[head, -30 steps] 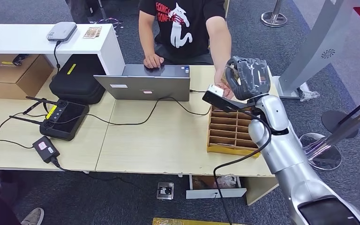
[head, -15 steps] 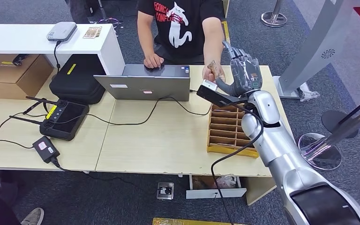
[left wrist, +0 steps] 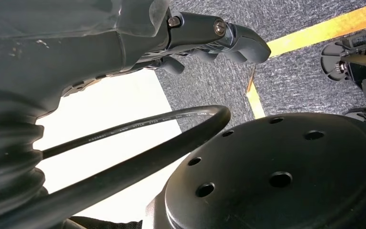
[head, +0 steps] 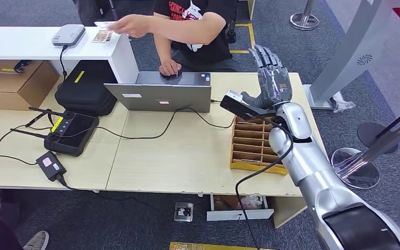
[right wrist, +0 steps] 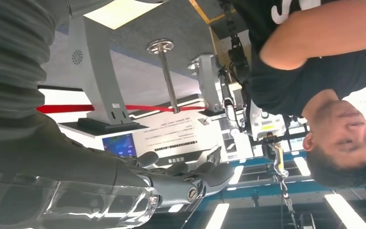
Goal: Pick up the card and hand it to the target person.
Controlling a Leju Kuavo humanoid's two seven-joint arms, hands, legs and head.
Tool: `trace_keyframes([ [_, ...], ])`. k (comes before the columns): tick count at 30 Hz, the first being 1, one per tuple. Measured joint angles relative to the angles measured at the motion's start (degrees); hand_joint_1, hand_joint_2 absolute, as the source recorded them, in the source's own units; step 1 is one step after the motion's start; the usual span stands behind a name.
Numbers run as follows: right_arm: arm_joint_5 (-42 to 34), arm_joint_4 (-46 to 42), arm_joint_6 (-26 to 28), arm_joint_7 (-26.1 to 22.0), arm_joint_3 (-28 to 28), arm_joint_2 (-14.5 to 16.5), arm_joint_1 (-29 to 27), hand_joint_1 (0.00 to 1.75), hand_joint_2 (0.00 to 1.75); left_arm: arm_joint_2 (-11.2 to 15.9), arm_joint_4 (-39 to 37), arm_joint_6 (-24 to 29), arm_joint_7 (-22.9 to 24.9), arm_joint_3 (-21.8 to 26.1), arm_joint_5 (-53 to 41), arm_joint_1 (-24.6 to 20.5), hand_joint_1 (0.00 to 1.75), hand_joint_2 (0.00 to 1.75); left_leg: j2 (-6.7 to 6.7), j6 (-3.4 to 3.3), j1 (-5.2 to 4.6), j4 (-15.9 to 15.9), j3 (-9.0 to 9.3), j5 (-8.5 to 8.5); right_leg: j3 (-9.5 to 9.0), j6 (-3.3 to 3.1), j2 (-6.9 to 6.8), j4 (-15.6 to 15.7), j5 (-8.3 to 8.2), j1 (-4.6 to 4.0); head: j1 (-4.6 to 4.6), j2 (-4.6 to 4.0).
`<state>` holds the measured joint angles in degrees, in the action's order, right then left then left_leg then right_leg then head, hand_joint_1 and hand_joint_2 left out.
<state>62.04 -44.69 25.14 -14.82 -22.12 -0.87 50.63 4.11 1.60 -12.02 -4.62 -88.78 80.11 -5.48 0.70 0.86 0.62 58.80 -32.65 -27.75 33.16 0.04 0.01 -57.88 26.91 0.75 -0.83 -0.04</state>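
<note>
Grey many-fingered right hand (head: 272, 83) stands raised with fingers spread, holding nothing, above the slotted cardboard organiser (head: 258, 146); far off to its left the small pale card (head: 104, 24) sits in the person's outstretched hand (head: 129, 25)

Laptop (head: 161, 91) stood at bench (head: 156, 166) back edge, person (head: 190, 31) behind it. Slotted rack (head: 255, 146) lay right of laptop. Controller (head: 70, 133) left, shelf (head: 26, 44) behind.
</note>
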Motion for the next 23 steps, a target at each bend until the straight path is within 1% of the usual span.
trace_keyframes([
  [5,-0.62,-4.10,-3.48,1.13,0.00,-1.56,-0.79,0.00,1.75,0.03,0.00,0.00,0.00,0.02,1.04,0.03,0.00,1.75,0.00,0.00,0.00,0.00,-0.01,0.00,0.00,0.00,0.00,0.01,0.00,0.00,0.01,0.00],
  [10,-1.75,-9.99,-7.30,2.14,0.00,-4.31,-2.31,0.00,1.75,0.01,0.00,-0.02,-0.07,0.02,2.49,0.23,0.00,1.75,0.01,0.00,0.00,0.01,-0.01,0.00,0.01,0.00,-0.02,0.02,0.00,0.00,0.00,0.00],
  [14,-1.84,-14.58,-8.17,2.94,0.00,-7.01,-4.92,0.00,1.75,-0.05,0.00,-0.02,-0.36,0.02,2.97,0.38,0.00,1.75,0.01,-0.01,-0.01,0.01,-0.02,-0.01,0.00,0.00,-0.02,0.03,0.00,0.00,0.01,0.00],
  [19,0.82,-19.34,-9.53,5.32,0.00,-10.33,-8.76,0.00,1.75,-0.13,-0.01,-0.02,-0.73,0.02,3.46,0.48,0.00,1.75,0.01,-0.01,-0.01,0.01,-0.02,-0.01,0.01,0.00,-0.02,0.04,0.00,0.00,0.01,0.00],
  [23,1.86,-23.27,-10.64,6.28,0.00,-12.80,-12.16,0.00,1.75,-0.19,-0.02,0.01,-0.77,0.02,4.06,0.55,0.00,1.75,0.03,-0.01,0.00,0.01,-0.01,-0.01,0.02,0.00,-0.03,0.05,0.00,0.00,0.01,0.00],
])
